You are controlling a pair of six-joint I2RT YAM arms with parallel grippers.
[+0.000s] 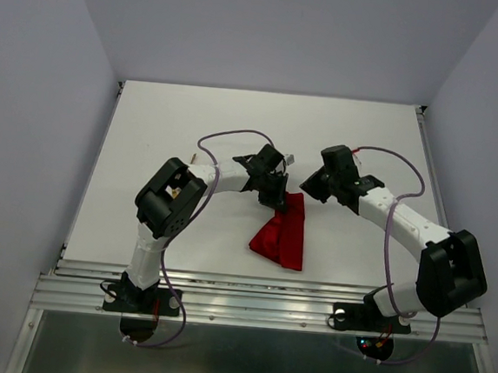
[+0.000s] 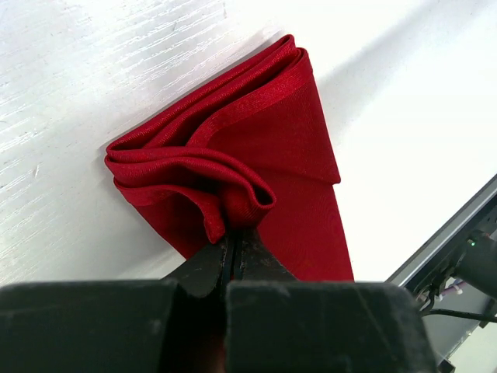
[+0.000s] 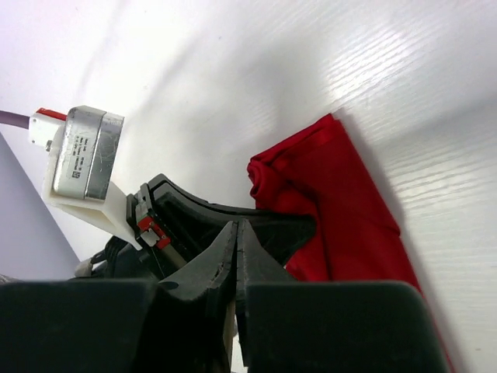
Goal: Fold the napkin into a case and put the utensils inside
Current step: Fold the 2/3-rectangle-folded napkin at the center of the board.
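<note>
Left gripper (image 2: 233, 247) pinching a rumpled top fold of the bright red napkin (image 2: 295, 155), layered narrow wedge, middle of the table (image 1: 165, 144), long axis far-to-near, right gripper (image 3: 237, 239) pressed together near its far end.

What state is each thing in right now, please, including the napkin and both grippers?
napkin: folded into a narrow strip, lying on the table, far end bunched up.
left gripper: shut, pinching the napkin's bunched end.
right gripper: shut, holding nothing.
</note>
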